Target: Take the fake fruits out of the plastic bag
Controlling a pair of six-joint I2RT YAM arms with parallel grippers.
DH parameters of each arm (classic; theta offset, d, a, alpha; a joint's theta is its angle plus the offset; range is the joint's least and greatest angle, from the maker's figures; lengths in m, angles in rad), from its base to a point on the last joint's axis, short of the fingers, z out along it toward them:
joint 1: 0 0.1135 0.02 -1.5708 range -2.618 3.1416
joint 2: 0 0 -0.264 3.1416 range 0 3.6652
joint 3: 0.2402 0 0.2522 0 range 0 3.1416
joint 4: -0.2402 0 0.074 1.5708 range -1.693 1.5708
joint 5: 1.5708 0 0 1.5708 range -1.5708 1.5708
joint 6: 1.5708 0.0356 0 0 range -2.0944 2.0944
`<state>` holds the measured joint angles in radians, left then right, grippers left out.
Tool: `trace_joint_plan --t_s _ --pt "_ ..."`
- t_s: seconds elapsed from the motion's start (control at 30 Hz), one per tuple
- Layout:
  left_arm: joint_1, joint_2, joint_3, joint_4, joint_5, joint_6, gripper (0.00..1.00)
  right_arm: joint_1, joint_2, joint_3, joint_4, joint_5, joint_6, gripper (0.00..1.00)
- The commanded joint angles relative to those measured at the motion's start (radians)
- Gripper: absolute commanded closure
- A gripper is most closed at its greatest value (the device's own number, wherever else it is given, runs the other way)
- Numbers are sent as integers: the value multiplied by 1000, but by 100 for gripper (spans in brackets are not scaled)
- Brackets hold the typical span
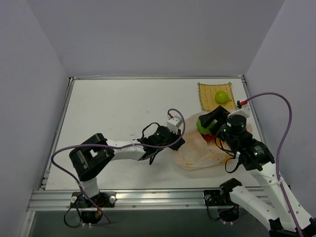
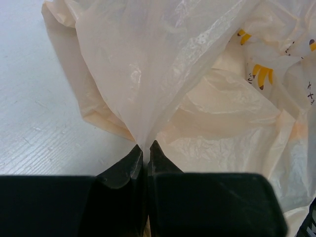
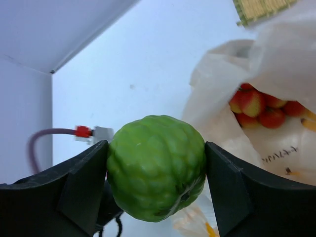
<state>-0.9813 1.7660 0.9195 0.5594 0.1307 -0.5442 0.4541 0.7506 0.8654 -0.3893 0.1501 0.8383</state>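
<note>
Bag (image 1: 195, 154) partly emptied: yellow-green fruit (image 1: 221, 97) sits on the mat (image 1: 206, 98), my right gripper (image 3: 155, 153) clamps a bumpy green fruit (image 3: 154, 177), red berries (image 3: 259, 106) still inside, my left gripper (image 2: 144, 147) pinches its film

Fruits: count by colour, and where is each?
yellow-green fruit: 1, on the mat
green fruit: 1, in the right gripper
red berry cluster: 1, in the bag
Total: 3

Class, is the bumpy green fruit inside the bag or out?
Out: the right gripper grips the green fruit, beside the plastic bag.
</note>
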Motion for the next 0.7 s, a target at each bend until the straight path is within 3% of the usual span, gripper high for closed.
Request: trace_joint_plan --t_s 0.0,0.07,0.17,0.23,0.3,0.43,0.67 --pt "1 -17 9 60 4 0 98 8 76 122 33 3 -63 69" --pt "-5 -1 12 71 14 -11 98 5 146 229 69 55 -105 70" --pt "-19 19 25 69 18 -13 98 -31 382 357 128 173 -227 70" --pt "-23 29 28 74 21 -23 98 -115 481 397 202 219 -318 70" --pt "-23 46 30 73 12 -31 98 -208 667 452 321 211 -411 70" --pt "-22 67 35 71 9 -42 98 -232 908 561 397 261 -517 69" --pt "-20 95 41 89 29 -68 98 -267 1193 730 486 250 -666 69"
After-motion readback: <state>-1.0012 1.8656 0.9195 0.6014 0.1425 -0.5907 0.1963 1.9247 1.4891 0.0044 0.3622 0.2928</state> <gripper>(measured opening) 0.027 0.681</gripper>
